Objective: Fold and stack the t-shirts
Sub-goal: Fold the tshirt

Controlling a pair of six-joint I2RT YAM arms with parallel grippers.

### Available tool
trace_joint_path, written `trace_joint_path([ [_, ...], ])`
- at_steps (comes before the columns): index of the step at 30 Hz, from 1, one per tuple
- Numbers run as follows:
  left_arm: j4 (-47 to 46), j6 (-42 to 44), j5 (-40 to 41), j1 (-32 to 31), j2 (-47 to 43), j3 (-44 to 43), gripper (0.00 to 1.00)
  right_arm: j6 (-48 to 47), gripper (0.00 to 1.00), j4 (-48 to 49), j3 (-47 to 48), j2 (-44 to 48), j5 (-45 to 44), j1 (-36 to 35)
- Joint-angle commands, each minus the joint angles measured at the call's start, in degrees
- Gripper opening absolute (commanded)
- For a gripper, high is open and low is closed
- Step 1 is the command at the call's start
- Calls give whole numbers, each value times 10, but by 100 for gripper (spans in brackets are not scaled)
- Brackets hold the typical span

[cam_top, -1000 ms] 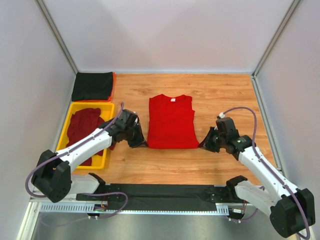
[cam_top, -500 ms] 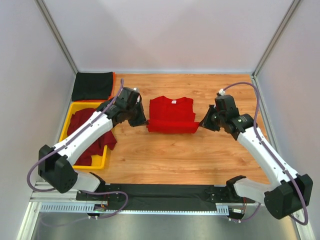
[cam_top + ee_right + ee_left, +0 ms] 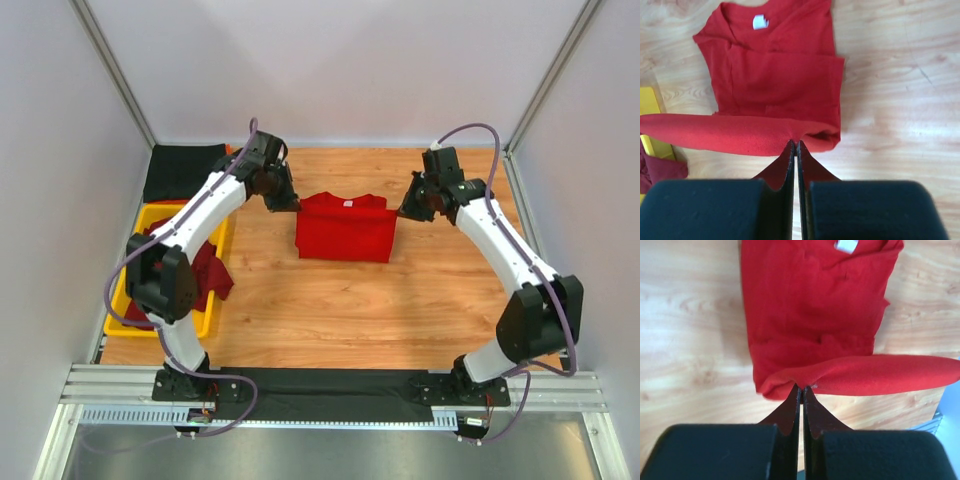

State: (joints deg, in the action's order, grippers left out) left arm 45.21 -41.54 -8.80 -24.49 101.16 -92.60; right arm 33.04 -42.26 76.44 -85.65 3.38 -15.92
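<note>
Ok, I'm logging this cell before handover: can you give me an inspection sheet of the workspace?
Surface: wooden table, no marks seen.
Job's things: red t-shirt mid-fold at centre, one edge lifted; maroon t-shirts heaped in yellow tray, spilling over its rim; black t-shirt folded, far left corner.
Clutter: nothing seen.
End effectors: left end effector and right end effector both shut on the red t-shirt's lifted edge.
Cables: purple cables looped along both arms.
Surroundings: white walls, metal frame posts.
</note>
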Motion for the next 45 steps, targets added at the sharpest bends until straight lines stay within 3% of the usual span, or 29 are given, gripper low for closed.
trace_joint_path([
  [1,1,30,-24,17,40,-72,0,-34,0,32,57,-49,15,21],
  [25,-175,23,-151,91,340,-291,2,-63,3,96,275,-336,87,68],
  [30,-227,23,-177,95,387,-326,6,-70,4,113,323,-395,108,71],
  [33,-227,25,-165,99,402,-348,16,-71,14,118,349,-421,122,76],
  [35,-229,25,-165,105,398,-348,33,-83,27,118,359,-428,129,77],
  [40,-175,70,-142,110,339,-326,40,-94,44,55,363,-400,101,78],
  [42,-169,90,-125,103,283,-290,42,-92,45,37,350,-374,107,77],
  [45,-179,134,-109,69,216,-206,42,-99,40,36,288,-335,141,73],
])
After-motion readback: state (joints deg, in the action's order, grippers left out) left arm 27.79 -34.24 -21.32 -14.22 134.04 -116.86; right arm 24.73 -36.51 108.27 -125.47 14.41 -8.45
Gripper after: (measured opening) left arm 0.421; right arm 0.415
